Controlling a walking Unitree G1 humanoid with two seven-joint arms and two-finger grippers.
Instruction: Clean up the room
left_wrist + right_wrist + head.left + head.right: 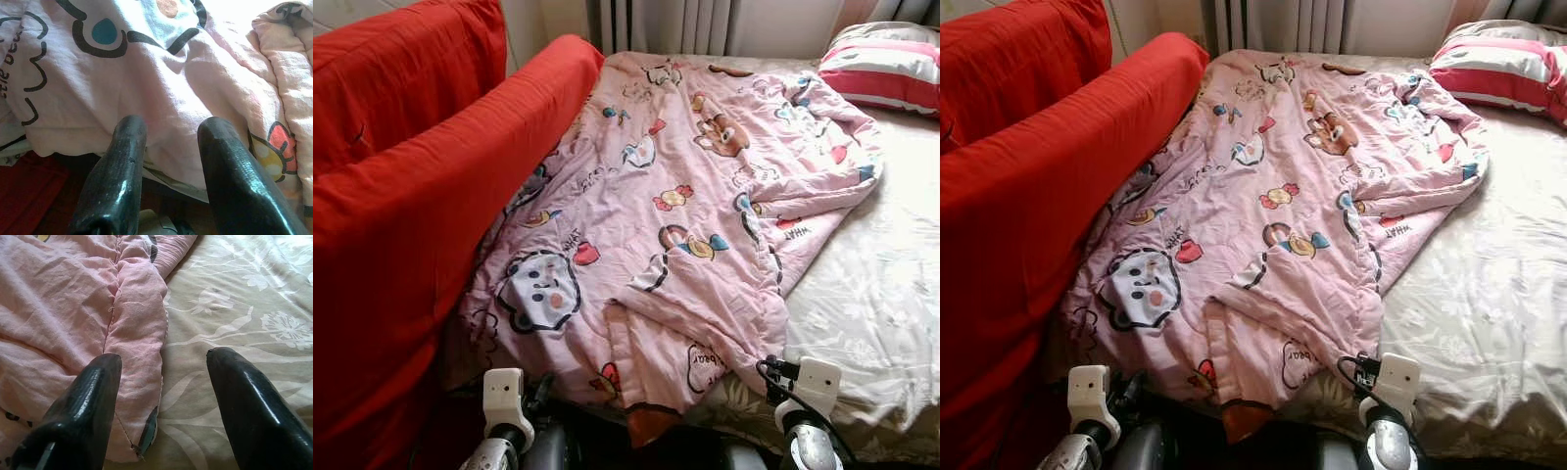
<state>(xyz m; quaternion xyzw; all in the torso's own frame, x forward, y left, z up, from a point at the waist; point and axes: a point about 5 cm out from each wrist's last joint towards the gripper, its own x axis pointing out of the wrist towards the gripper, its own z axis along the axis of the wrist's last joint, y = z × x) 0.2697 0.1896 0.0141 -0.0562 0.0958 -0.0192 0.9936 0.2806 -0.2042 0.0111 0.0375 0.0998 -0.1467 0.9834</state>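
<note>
You see two silver arms, each with a white boxy wrist housing. A black cable loops at the right housing. The left claw [168, 129] and the right claw [164, 360] each have two long, glossy black, rounded fingers.

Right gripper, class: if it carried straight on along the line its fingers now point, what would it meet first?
Most likely the folded edge of the pink quilt, where it lies on the beige floral sheet; the open right gripper straddles that border, so depth is uncertain.
</note>
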